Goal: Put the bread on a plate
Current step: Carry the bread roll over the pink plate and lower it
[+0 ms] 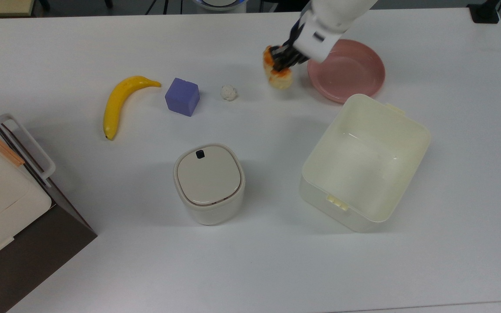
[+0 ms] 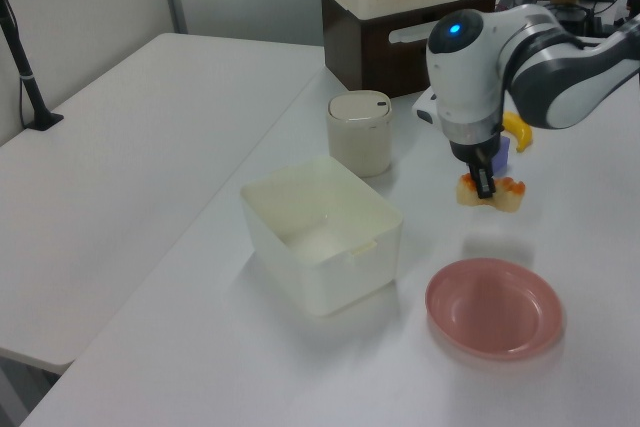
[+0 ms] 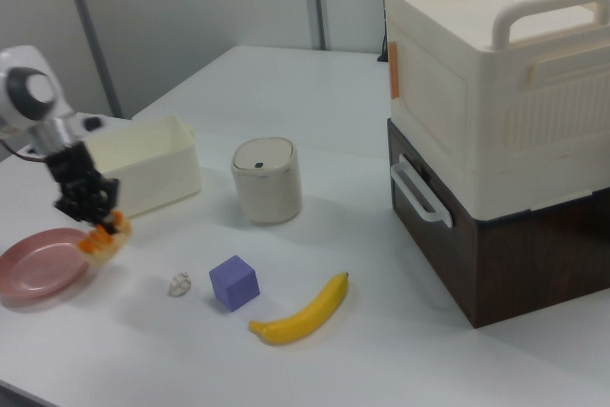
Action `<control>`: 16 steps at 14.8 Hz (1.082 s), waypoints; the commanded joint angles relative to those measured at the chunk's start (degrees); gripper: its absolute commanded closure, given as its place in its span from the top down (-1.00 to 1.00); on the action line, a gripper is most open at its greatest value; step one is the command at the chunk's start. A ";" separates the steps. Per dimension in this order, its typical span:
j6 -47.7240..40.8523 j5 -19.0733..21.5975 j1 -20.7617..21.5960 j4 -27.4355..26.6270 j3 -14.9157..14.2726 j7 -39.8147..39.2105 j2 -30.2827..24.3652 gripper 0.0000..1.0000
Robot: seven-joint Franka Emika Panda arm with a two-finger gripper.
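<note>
Top view: gripper [image 1: 282, 61] clamped on bread [image 1: 278, 73], lifted off table, upper middle of frame. Plate [image 1: 347, 69] just right of it, so short hop rightward, then drop.

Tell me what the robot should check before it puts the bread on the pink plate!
1. Bread held by the gripper: ok. The fingers are shut on it in the top view.
2. Bread off the table: ok. In the left view it hangs above its own shadow.
3. Bread over the pink plate: not ok. In the top view it sits just off the plate's left rim, so it needs to travel further.
4. Plate has room: ok, nothing lies in it.
5. Path to the plate: ok. The cream box and the white lumpy ball sit off to the sides.
6. Grip firm enough for the trip: cannot tell.
</note>
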 commanded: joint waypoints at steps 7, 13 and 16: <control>-1.45 0.07 8.92 5.78 4.36 13.99 7.65 -1.00; -1.36 0.42 9.28 7.89 4.45 17.51 8.98 -0.16; -1.53 -0.54 9.45 7.98 4.36 17.69 8.98 1.00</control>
